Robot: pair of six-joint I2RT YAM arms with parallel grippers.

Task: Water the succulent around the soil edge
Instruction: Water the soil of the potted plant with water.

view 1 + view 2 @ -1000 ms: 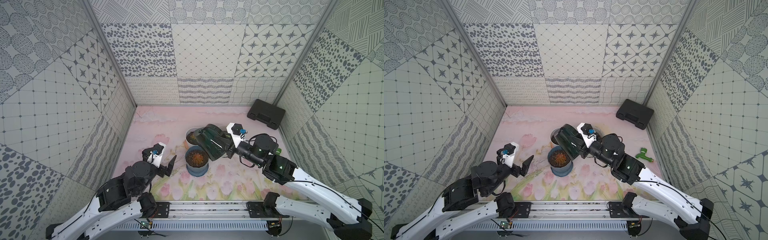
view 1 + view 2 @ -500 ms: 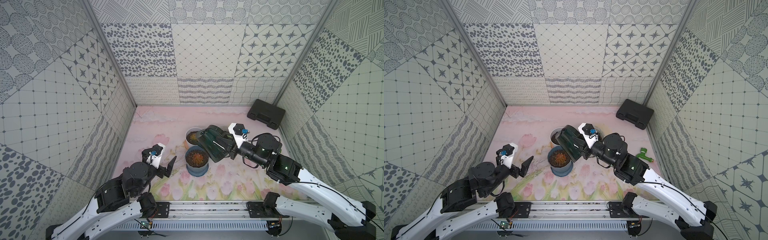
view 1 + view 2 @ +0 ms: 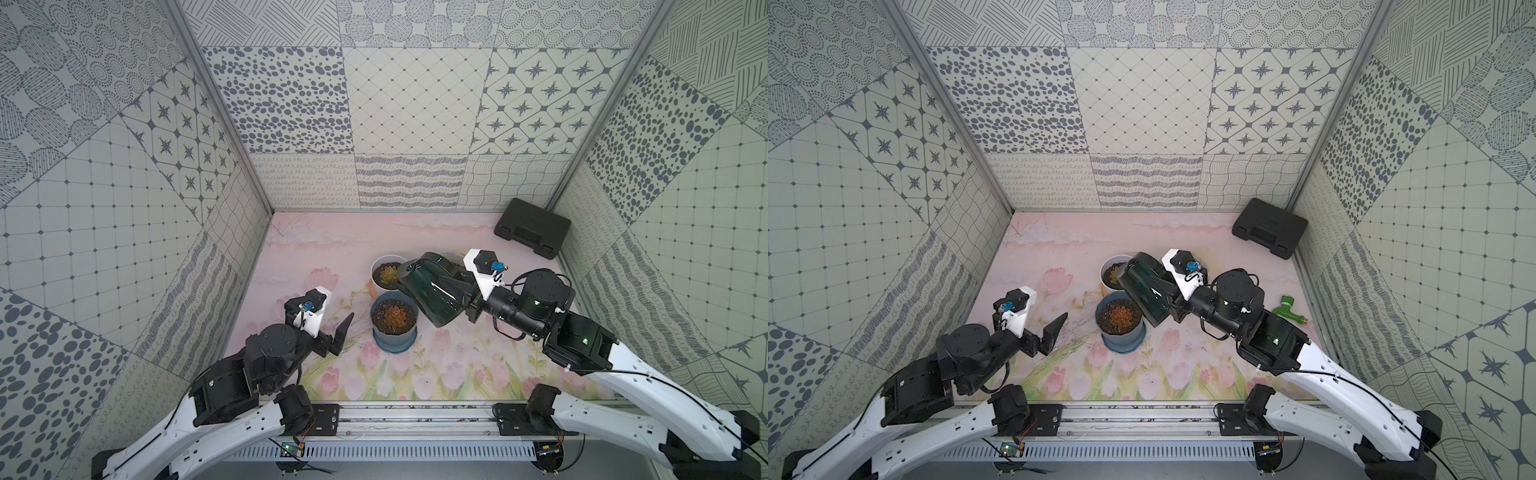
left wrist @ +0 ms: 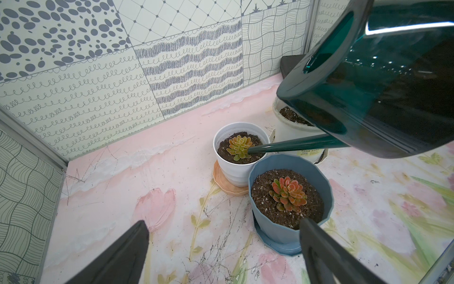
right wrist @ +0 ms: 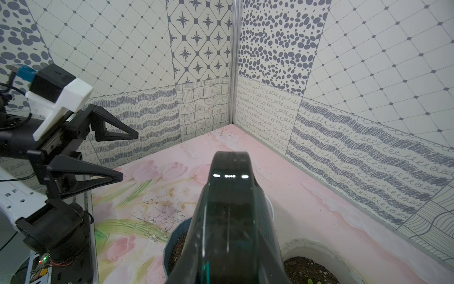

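My right gripper [image 3: 465,296] is shut on the handle of a dark green watering can [image 3: 432,291], which is held tilted above the pots. The fingers are hidden behind the can [image 5: 228,221]. In the left wrist view the thin spout [image 4: 290,145] ends over the soil edge of the white pot [image 4: 235,169], right beside its yellow-green succulent [image 4: 239,146]. No water shows. In front stands a blue pot [image 4: 275,226] with an orange-red succulent [image 4: 288,194]. My left gripper [image 4: 224,225] hangs open and empty, just left of the blue pot [image 3: 392,338].
A third white tub of soil [image 4: 292,132] stands under the can. A black case [image 3: 532,226] lies in the back right corner. A green nozzle [image 3: 1287,309] lies by the right wall. Patterned walls close in three sides of the pink floral mat [image 3: 436,370].
The right arm has shifted slightly to the right with the can still tilted over the pots. The left arm has barely moved.
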